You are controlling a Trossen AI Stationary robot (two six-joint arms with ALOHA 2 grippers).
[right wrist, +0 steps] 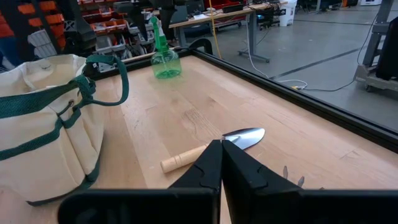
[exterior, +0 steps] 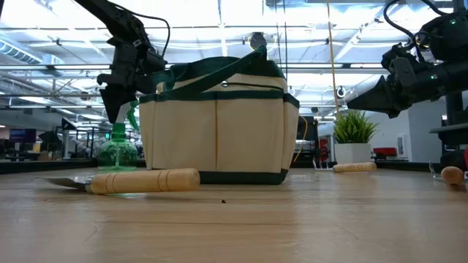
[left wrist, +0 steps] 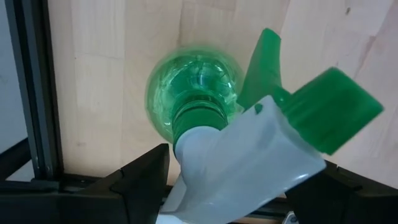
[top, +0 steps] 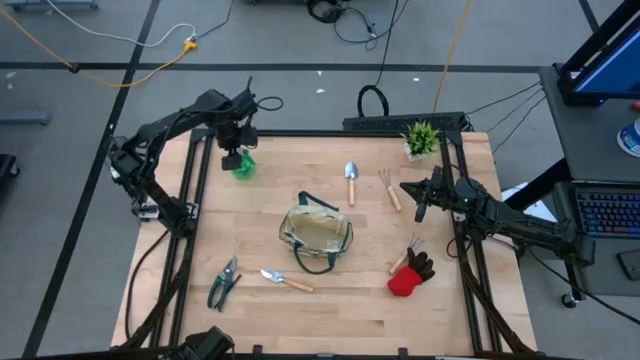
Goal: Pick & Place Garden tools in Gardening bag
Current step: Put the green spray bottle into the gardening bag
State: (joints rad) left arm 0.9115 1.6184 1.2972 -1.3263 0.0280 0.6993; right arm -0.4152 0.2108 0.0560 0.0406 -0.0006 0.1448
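Two dark left jaws stand apart around the white head of the green spray bottle (left wrist: 199,93), which stands on the desk (top: 330,310) at its far left. Right jaws are pressed together above a hand fork, right of the gardening bag (top: 317,236) at mid-desk.

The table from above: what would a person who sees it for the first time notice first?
First, the tan bag standing open in the middle of the wooden table, with garden tools scattered around it. Next, the left tool poised directly over the green spray bottle at the far left corner. Then the bright red-and-black glove near the right edge, and the right tool, fingers shut, hanging above a hand fork.
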